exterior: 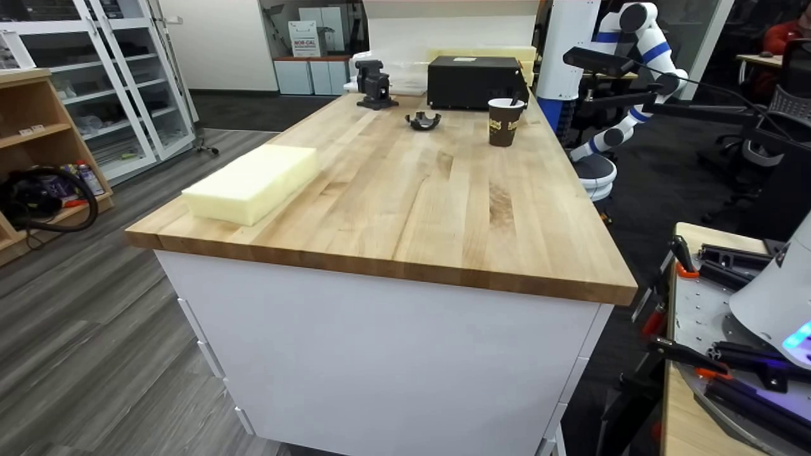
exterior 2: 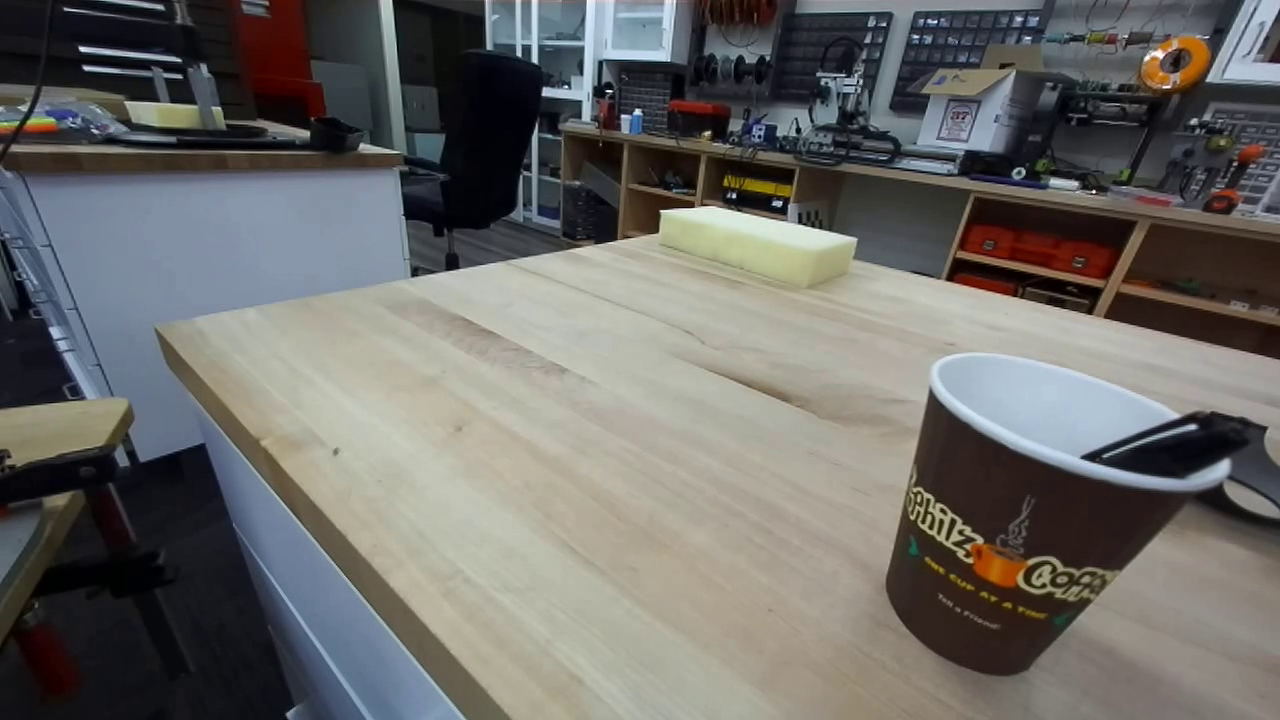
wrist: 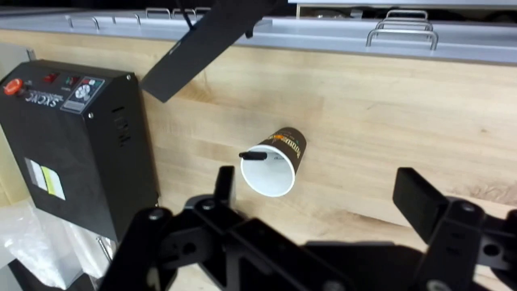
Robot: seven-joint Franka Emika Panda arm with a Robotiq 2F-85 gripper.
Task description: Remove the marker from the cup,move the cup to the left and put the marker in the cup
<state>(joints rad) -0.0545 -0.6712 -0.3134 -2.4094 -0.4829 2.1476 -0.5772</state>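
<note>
The cup stands upright on the wooden table, dark brown with a white inside; it shows in both exterior views (exterior: 504,131) (exterior 2: 985,575) and in the wrist view (wrist: 291,142). The marker leans inside the cup with its dark upper end poking out over the rim, in both exterior views (exterior: 514,100) (exterior 2: 1175,447) and in the wrist view (wrist: 254,155). Its lower part is hidden in the cup. My gripper (wrist: 317,188) is open and empty, its fingers wide apart. In the wrist view the cup lies beyond the fingertips, nearer the left finger. The gripper is outside both exterior views.
A black box (exterior: 476,81) stands behind the cup; it fills the left of the wrist view (wrist: 52,133). A dark curved part (exterior: 422,121) and a black stand (exterior: 375,85) lie nearby. A yellow foam block (exterior: 253,180) sits at the table's (exterior: 412,209) edge.
</note>
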